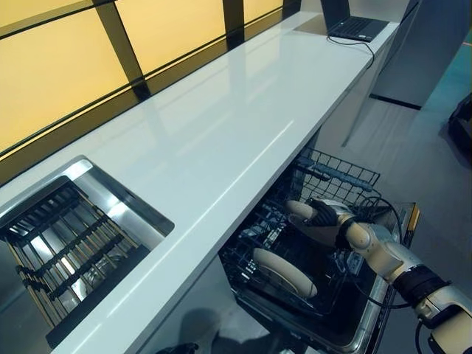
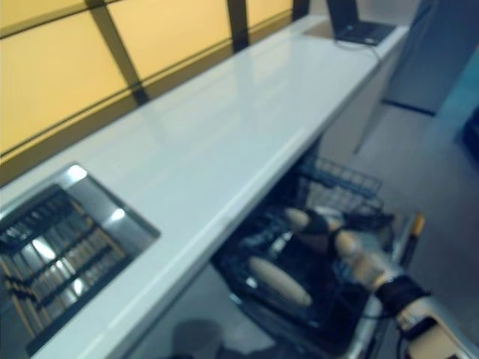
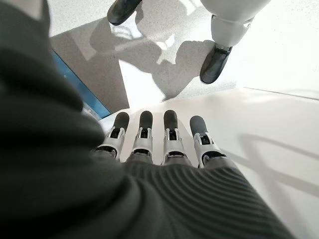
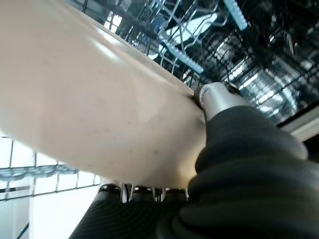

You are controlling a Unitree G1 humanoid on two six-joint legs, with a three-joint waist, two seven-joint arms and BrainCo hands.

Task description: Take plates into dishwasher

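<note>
My right hand (image 1: 325,214) is shut on a cream plate (image 1: 316,234), thumb (image 4: 219,97) on its rim and fingers beneath it. It holds the plate tilted, low over the dishwasher's pulled-out lower rack (image 1: 341,175). In the right wrist view the plate (image 4: 89,99) fills most of the picture, with rack wires behind it. A second cream plate (image 1: 284,271) stands on edge in the rack, nearer to me. My left hand (image 3: 164,149) shows only in the left wrist view, fingers straight and holding nothing, above the floor.
The white counter (image 1: 221,125) overhangs the rack's left side. A steel sink (image 1: 144,214) with a dark drying grid lies at the counter's near left. A laptop (image 1: 358,26) sits at the far end. The dishwasher door (image 1: 369,324) lies open below the rack.
</note>
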